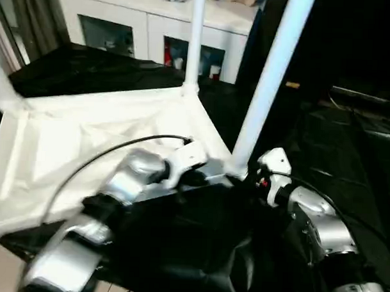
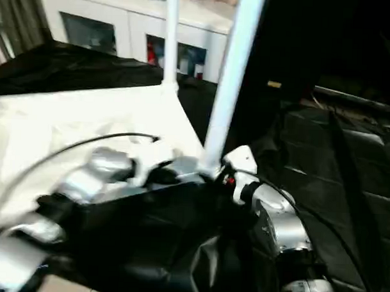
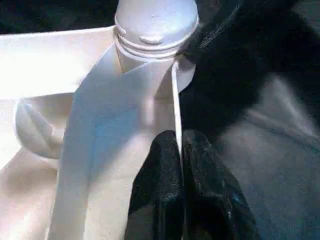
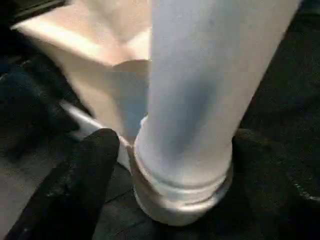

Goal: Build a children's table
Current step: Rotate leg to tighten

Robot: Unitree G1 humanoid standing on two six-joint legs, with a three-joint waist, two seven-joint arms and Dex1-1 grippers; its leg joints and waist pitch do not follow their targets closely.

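The children's table lies upside down on black cloth, its white top point(image 1: 86, 136) showing the underside. One leg point(image 1: 268, 78) stands tilted in the near right corner socket, another leg point(image 1: 196, 37) rises from the far corner, and a third point(image 1: 2, 81) shows at the left edge. My left gripper point(image 3: 181, 137) is shut on the thin rim point(image 3: 176, 100) of the top, just short of the near right socket. My right gripper point(image 4: 175, 150) straddles the base of the near leg point(image 4: 200, 90), with one black finger point(image 4: 95, 165) on each side of the collar, spread wide.
A white cabinet point(image 1: 116, 28) with glass doors stands behind the table. Black cloth point(image 1: 349, 145) covers the floor to the right and under the top. A black cable point(image 1: 105, 152) loops over my left forearm across the top.
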